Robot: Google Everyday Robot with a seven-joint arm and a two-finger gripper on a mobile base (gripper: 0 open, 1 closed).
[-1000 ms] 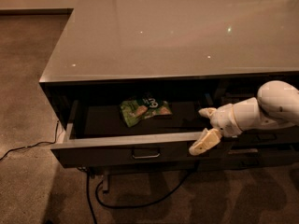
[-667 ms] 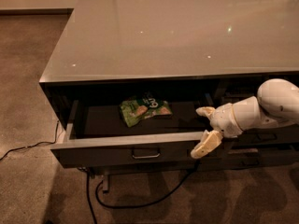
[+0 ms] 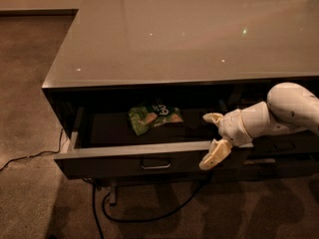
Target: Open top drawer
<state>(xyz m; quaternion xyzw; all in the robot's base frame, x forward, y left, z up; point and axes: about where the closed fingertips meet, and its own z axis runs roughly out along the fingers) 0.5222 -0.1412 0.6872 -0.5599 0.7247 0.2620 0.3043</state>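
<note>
Brown carpet [image 3: 30, 203] fills the foreground, with a dark cable [image 3: 149, 215] looping beneath a low cabinet. Just above, the top drawer [image 3: 114, 161] stands pulled out at the cabinet's left front, its metal pull handle [image 3: 155, 164] centred on the flat panel. At the drawer's right end, the white gripper [image 3: 213, 136] straddles the front rim with its fingers spread apart, one inside and one outside. A green snack packet [image 3: 153, 118] lies on the drawer floor. Beyond, the glossy grey cabinet top [image 3: 189, 39] catches ceiling lights.
</note>
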